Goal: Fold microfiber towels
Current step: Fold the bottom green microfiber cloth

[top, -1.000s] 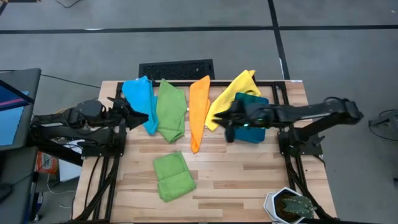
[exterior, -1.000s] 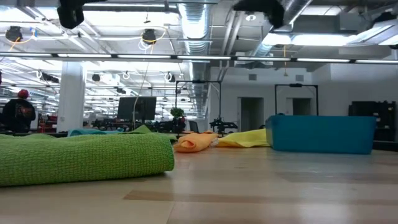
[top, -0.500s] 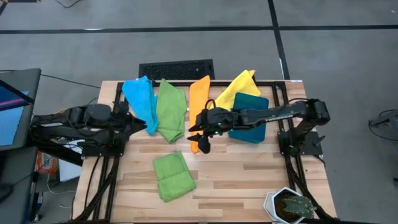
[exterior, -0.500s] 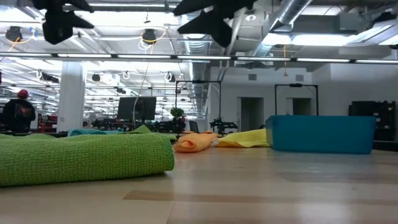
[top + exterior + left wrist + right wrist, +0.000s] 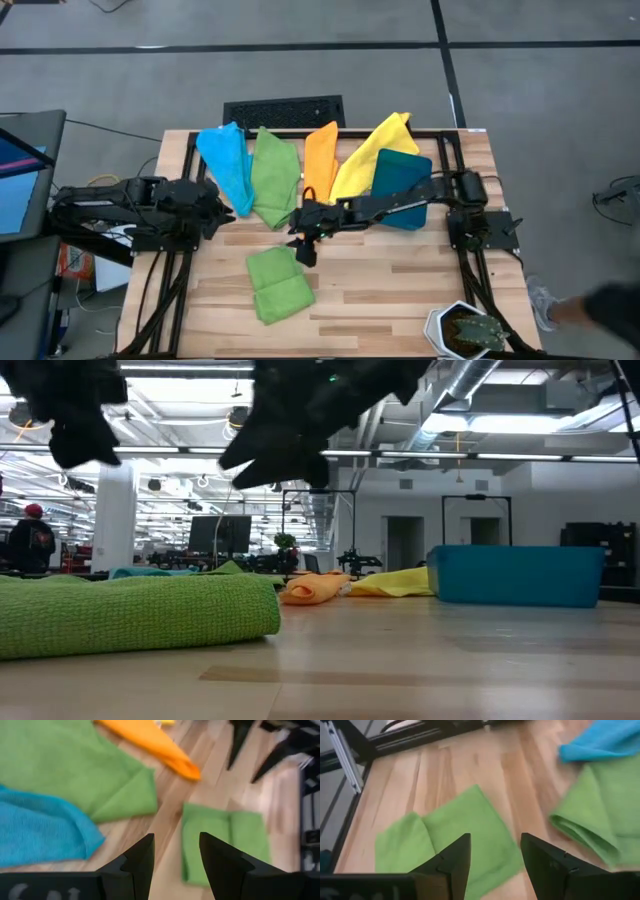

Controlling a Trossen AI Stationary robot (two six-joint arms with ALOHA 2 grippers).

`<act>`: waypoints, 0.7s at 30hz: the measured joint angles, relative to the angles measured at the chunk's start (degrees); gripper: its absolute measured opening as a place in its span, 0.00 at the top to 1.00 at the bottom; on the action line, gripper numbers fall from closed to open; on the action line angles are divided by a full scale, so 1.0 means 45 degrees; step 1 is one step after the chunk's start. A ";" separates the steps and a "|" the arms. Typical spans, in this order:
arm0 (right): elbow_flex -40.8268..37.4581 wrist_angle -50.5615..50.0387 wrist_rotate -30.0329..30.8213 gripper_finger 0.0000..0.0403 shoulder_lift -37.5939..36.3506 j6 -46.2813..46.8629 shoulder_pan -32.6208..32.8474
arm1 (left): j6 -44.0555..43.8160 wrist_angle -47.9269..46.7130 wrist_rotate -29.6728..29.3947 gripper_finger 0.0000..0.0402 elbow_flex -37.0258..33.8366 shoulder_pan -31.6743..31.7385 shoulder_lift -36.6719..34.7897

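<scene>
Folded green towel (image 5: 277, 285) under right pincer (image 5: 303, 240)

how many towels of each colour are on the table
light blue towel: 1
green towels: 2
orange towel: 1
yellow towel: 1
total: 5

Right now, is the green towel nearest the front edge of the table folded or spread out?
Folded. The front green towel lies as a compact rectangle with a fold line across it, and the low view shows its thick, rounded doubled edge on the table.
</scene>
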 joint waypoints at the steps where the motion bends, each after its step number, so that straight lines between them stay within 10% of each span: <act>1: 0.0200 -0.0003 0.0001 0.51 0.0259 -0.0112 0.0070 | 0.0097 0.0009 0.0062 0.63 -0.0192 0.0005 -0.0028; 21: 0.1778 -0.0190 0.0025 0.53 0.3526 -0.0326 0.0073 | -0.0160 0.1218 0.0043 0.63 -0.1564 -0.0005 -0.0102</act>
